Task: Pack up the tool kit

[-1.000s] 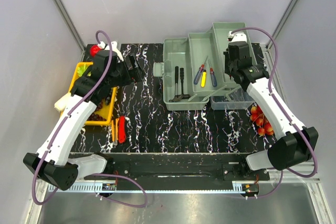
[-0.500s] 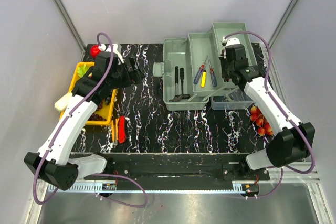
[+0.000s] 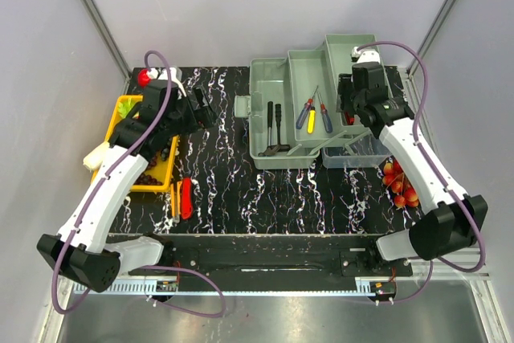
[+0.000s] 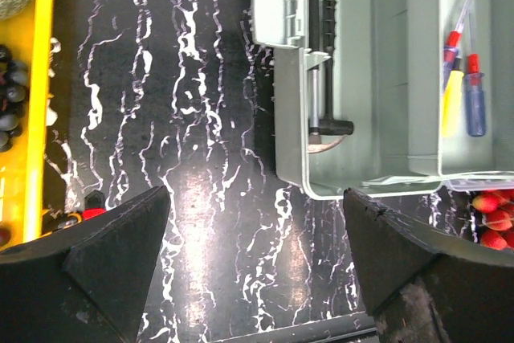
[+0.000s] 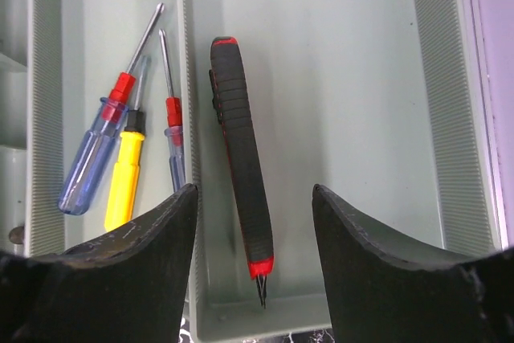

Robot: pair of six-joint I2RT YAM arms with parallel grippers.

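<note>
The right gripper (image 5: 253, 198), fingers apart, is still over the red-black tool (image 5: 241, 174), which lies released in the toolbox tray (image 5: 353, 118) near the far right corner. The left gripper (image 4: 255, 194) is likewise spread. One more tool is packed.

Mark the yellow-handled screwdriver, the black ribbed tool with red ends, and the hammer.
yellow-handled screwdriver (image 5: 123, 181), right wrist view, on its yellow handle
black ribbed tool (image 5: 242, 162), right wrist view, mid grip
hammer (image 4: 331, 127), left wrist view, on its head
</note>
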